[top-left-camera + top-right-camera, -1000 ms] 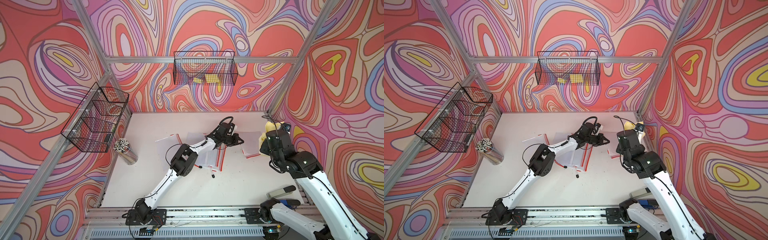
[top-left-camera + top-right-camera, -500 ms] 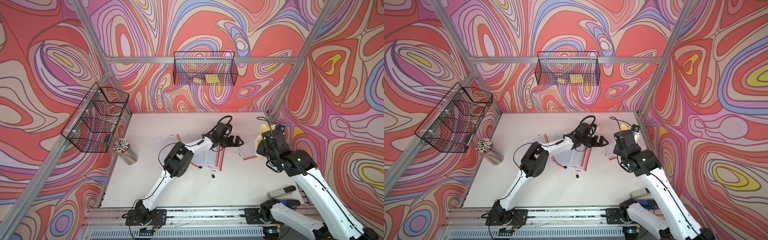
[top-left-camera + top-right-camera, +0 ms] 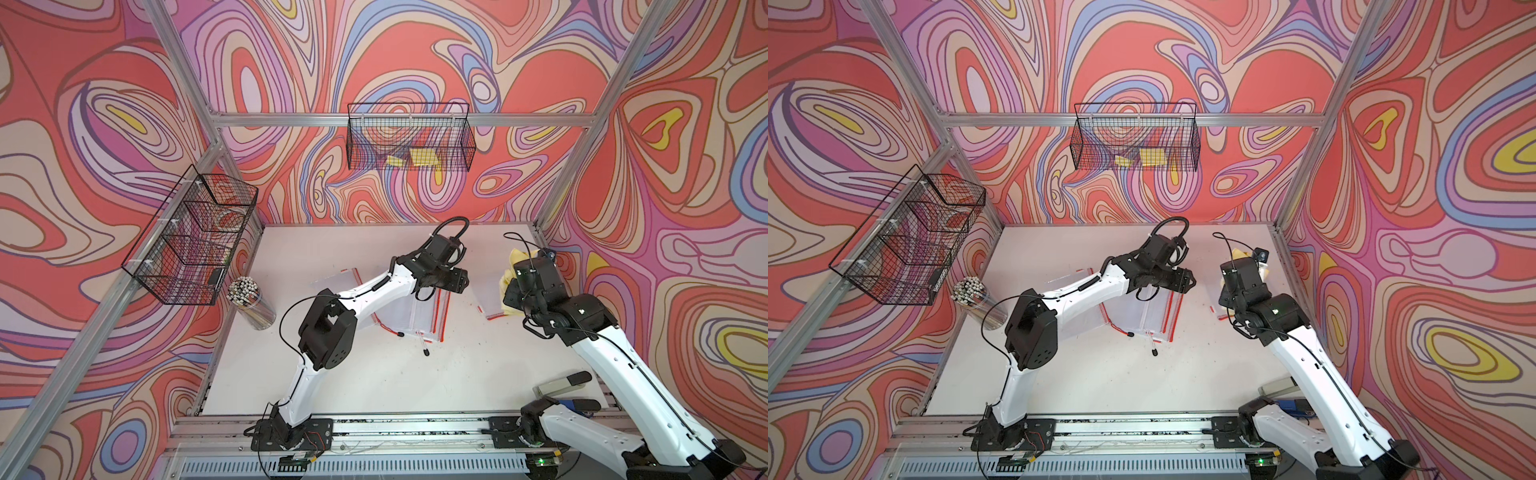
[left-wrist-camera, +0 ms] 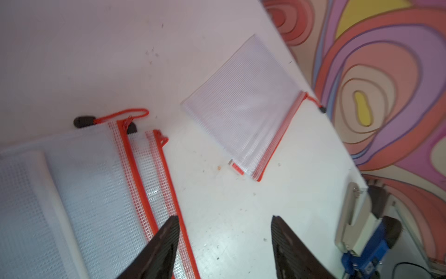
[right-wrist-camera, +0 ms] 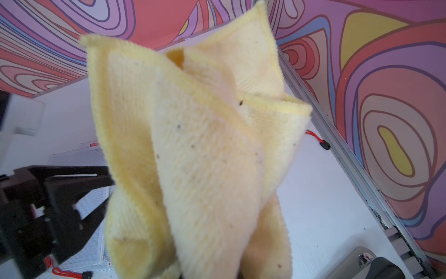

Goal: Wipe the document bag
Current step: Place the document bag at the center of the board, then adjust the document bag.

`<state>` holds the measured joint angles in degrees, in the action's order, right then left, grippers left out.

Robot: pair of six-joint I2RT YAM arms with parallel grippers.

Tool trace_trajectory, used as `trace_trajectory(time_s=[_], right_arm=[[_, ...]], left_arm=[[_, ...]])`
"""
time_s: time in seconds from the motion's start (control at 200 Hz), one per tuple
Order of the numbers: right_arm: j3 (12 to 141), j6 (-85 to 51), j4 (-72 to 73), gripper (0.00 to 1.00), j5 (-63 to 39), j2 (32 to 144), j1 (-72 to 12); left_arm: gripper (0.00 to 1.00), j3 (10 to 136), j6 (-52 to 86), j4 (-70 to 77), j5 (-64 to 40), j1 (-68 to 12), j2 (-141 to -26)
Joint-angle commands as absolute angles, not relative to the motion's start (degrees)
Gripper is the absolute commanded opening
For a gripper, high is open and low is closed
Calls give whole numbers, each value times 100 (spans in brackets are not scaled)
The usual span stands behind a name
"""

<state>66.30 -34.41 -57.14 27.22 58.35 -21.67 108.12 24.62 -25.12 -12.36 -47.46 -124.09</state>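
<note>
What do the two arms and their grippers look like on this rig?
The left arm and right arm match: white tubular links between blocky black joint housings. A thin black cable loops beside the left elbow, and a thicker black hose arches above the left wrist. The left gripper has dark, ribbed, tapering fingers. No markings are legible.
</note>
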Motion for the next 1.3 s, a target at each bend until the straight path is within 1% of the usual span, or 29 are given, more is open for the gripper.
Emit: trace_trajectory(time_s=[0.0, 0.04, 0.175, 0.501, 0.561, 0.616, 0.786, 0.906, 0.946, 1.027, 1.162, 1.297], right_arm=[[6523, -3553, -5651, 0, 2691, 5829, -2133], [6493, -3573, -5662, 0, 2682, 5805, -2134], [6420, -3603, -5717, 0, 2725, 5669, -2135], [6251, -3643, -5818, 0, 2755, 5462, -2130], [6223, -3646, -5824, 0, 2754, 5450, -2134], [6224, -3646, -5827, 0, 2754, 5450, -2135], [6196, -3648, -5810, 0, 2747, 5440, -2131], [6196, -3648, -5816, 0, 2734, 5442, -2136], [6197, -3651, -5810, 0, 2738, 5442, -2133], [6205, -3648, -5821, 0, 2759, 5449, -2132], [6190, -3652, -5801, 0, 2743, 5463, -2131], [6175, -3669, -5751, 0, 2734, 5484, -2130]], left_arm=[[57, 11144, 2326, -3377, -602, -4849, -12764], [53, 11315, 2338, -3478, -529, -4896, -12898], [49, 11830, 2400, -3768, -164, -5012, -13433], [44, 12222, 2457, -3775, 338, -5078, -14180], [41, 12330, 2460, -3846, 466, -5086, -14304], [40, 12466, 2453, -3952, 599, -5100, -14413], [38, 12727, 2392, -4102, 640, -5133, -14662], [26, 12810, 2373, -4197, 646, -5144, -14808], [19, 12814, 2373, -4216, 627, -5142, -14843], [0, 12812, 2381, -4241, 555, -5159, -14891], [0, 12717, 2338, -4147, 416, -5170, -14673], [0, 12255, 2317, -3682, 0, -5173, -13892]])
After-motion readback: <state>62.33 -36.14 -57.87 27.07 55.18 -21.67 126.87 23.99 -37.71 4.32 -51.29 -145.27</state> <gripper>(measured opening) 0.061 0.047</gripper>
